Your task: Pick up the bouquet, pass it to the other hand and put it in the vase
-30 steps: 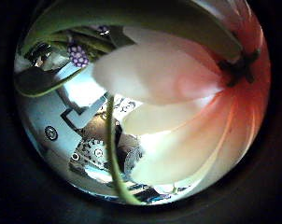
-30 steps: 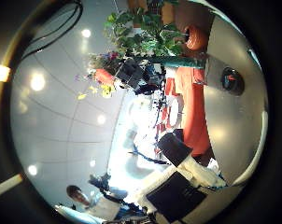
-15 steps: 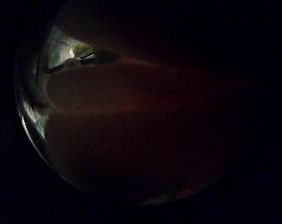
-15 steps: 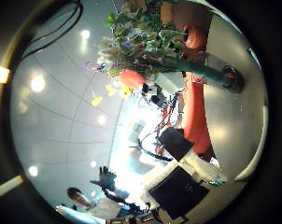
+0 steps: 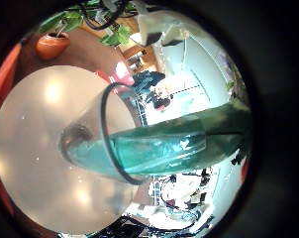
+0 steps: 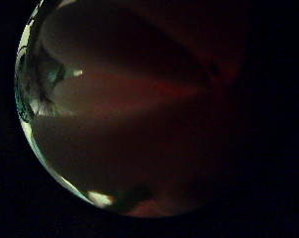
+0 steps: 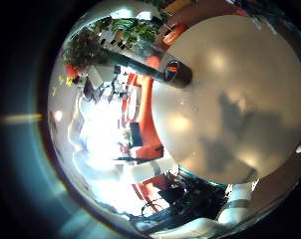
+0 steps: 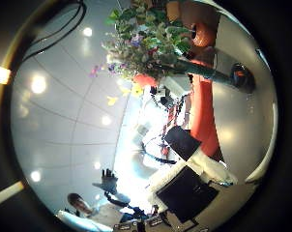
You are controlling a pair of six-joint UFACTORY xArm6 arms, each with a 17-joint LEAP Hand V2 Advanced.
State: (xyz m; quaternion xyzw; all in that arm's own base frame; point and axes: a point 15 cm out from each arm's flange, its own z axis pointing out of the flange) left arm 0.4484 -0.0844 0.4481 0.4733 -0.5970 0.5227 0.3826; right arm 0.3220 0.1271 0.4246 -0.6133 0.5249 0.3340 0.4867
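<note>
In the right thumb side palm view the bouquet, leafy with small flowers, has its stems in the tall glass vase, which stands on the round table. The right little finger side palm view shows the same: bouquet with its stems in the vase. The vase fills the left little finger side palm view, so the left hand is close to it. A petal covers the left thumb side palm view. My right hand is away from the vase, its fingers straight and holding nothing.
A potted plant stands beyond the table, also in the left little finger side palm view. The round tabletop is bare beside the vase. Room furniture lies past the table's edge.
The bouquet has moved down into the vase. The petal has closed over the left thumb side palm camera and darkened that view. The right hand's view has hardly shifted.
</note>
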